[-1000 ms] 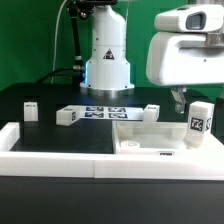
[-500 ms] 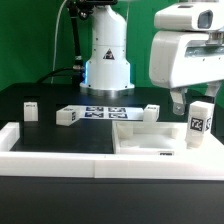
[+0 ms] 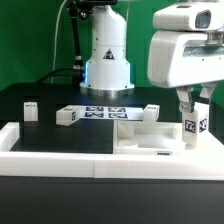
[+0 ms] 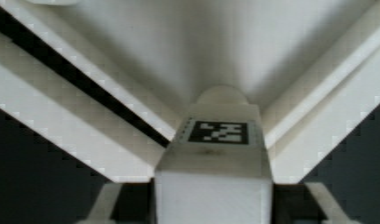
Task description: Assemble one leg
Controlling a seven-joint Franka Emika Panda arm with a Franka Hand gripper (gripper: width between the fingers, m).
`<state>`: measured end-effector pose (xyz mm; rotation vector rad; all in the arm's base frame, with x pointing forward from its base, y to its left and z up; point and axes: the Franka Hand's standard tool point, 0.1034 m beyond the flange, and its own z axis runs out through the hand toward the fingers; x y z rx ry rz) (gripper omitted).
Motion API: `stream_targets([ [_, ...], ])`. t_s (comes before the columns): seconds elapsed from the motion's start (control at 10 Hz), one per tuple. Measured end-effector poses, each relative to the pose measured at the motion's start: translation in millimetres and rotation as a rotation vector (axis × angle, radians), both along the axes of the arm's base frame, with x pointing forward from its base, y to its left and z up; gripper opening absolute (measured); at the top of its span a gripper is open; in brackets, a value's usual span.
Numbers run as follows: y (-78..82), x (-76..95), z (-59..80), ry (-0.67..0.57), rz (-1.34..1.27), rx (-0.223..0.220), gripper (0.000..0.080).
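My gripper (image 3: pixel 196 106) is shut on a leg (image 3: pixel 197 127), a small white post with a square tag on its face. It holds the leg upright at the exterior view's right, over the right corner of the large flat white panel (image 3: pixel 150 138). In the wrist view the leg (image 4: pixel 217 165) runs straight out between the fingers (image 4: pixel 119 196), its tag facing the camera and the white panel behind it. I cannot tell whether the leg's lower end touches the panel.
Three more white legs lie on the black table, one (image 3: pixel 31 108) at the left, one (image 3: pixel 68 116) by the marker board (image 3: pixel 105 112) and one (image 3: pixel 151 111) behind the panel. A long white rail (image 3: pixel 60 150) runs along the front. The robot base (image 3: pixel 107 60) stands behind.
The gripper has moved a little toward the exterior view's left with the leg, bringing it closer to the panel's corner.
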<state>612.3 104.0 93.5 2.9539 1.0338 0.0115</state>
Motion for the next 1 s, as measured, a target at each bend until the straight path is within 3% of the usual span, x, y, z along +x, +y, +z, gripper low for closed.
stream_targets([
  [0.3, 0.8, -0.2, -0.1, 0.001, -0.147, 0.008, 0.0295],
  [0.6, 0.3, -0.9, -0.7, 0.017, -0.462, 0.052, 0.0295],
  [1.0, 6.5, -0.4, -0.6, 0.022, -0.832, 0.061, 0.0295],
])
